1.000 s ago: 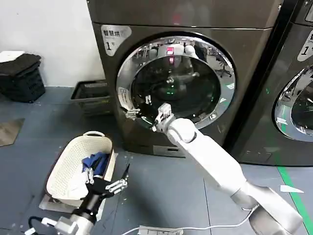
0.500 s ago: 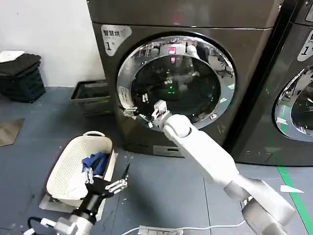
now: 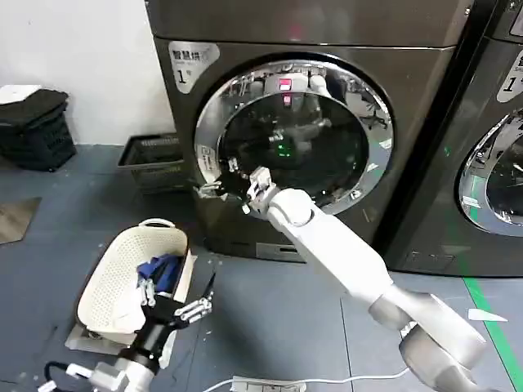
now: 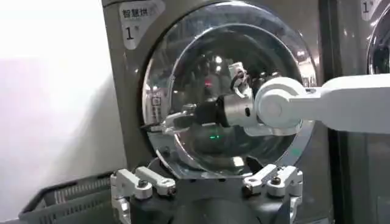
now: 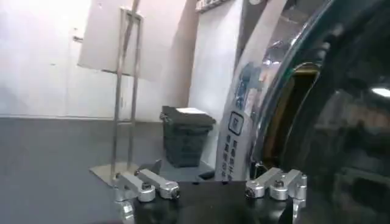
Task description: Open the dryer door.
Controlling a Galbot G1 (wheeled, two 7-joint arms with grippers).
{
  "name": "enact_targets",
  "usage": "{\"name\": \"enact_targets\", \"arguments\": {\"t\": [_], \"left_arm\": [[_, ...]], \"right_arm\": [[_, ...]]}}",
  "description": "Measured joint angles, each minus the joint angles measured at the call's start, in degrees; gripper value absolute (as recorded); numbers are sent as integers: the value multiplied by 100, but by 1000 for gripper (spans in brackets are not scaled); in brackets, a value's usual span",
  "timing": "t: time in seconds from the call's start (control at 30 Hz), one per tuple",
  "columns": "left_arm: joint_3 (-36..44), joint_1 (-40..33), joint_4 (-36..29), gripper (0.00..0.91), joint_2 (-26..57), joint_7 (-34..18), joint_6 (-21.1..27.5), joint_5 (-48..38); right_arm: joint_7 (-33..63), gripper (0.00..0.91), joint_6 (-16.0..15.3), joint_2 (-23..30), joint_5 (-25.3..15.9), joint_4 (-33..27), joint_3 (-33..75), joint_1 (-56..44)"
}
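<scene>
The dryer door (image 3: 294, 139) sits on the front of the brown-grey machine (image 3: 409, 147), right ahead of the robot. It is big and round, w/ a wide shiny rim around dark glass that bulges out. Lights and room stuff shine back off the glass. On the door's left edge the rim sits against the machine front, so the door seems still shut.

The right gripper (image 3: 219, 188) is at that left edge of the rim, low down, by a small white sticker. In the left wrist view the right gripper (image 4: 167, 123) has its fingers pointing at the rim edge. They are spread open, not pinching the edge, but whether they hook it can't be told.

Step in hand, as a guess: getting hold of the door edge and starting the pull. Next move prob. needs a pull out and around, away from the machine, so the door swings on its hinge on the other side. The rim is smooth and shiny, so the fingers could slip off.

The left gripper (image 3: 176, 310) waits low by the floor, fingers spread, holding nothing, next to a white basket (image 3: 106, 286) w/ clothes in it. A blacker machine (image 3: 498, 122) stands to the right.
</scene>
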Motion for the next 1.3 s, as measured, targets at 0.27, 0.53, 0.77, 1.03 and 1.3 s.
{"name": "enact_targets", "arguments": {"t": [0.27,0.53,0.77,1.03,1.3], "left_arm": [[-278,-16,32,907,166,104,39,-433],[-938,-227,199,907,539,349,204,-1418],[-1600,-534,495,907,892,655,151,-1698],[-2171,-977,1031,907,1406,807,80,-2042],[-2266,-1419,1527,907,1922,958,132,-2263]], "right_arm": [[-167,907,-15,-288,183,535,-77,-146],[-267,907,-45,-556,419,1099,-165,-291],[-406,907,-52,-924,619,1684,-214,-463],[-577,907,-54,-1384,744,2307,-127,-708],[-805,907,-57,-1814,751,2910,81,-1055]]}}
